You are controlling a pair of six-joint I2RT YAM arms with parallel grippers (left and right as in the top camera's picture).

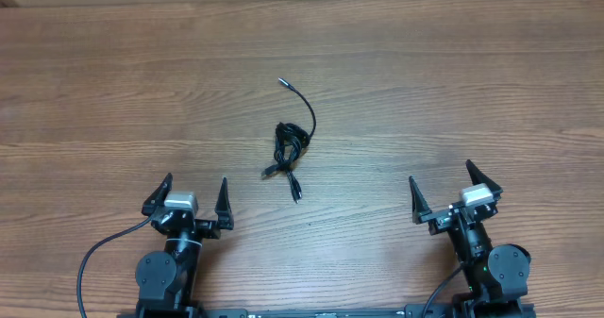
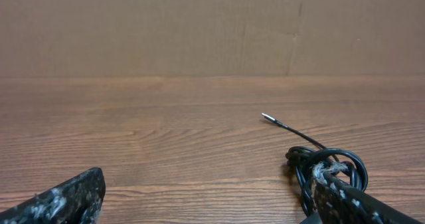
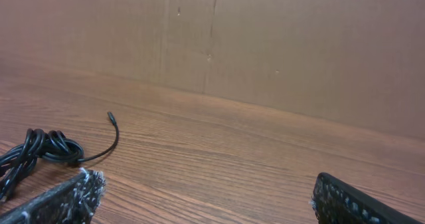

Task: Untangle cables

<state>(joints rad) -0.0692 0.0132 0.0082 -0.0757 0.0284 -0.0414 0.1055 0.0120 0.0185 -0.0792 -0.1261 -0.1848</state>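
Overhead, the cables [image 1: 291,141] lie knotted in a small bundle mid-counter [image 1: 113,73], with one strand curving far to a metal-tipped plug. The left end effector [image 1: 195,188] and right end effector [image 1: 441,173] stand wide and empty near the near edge, well apart from the bundle. The wrist views best show the brown cardboard wall [image 2: 199,24] beyond. In the left wrist view, one finger [image 2: 352,201] hides part of the bundle.

Wood-grain brown bench [image 1: 453,82] fills the overhead view, grain running 9 to 3 o'clock, plain brown cardboard-like wall [image 2: 133,24] standing along its 12 o'clock edge, a vertical seam [image 3: 211,38] in it.
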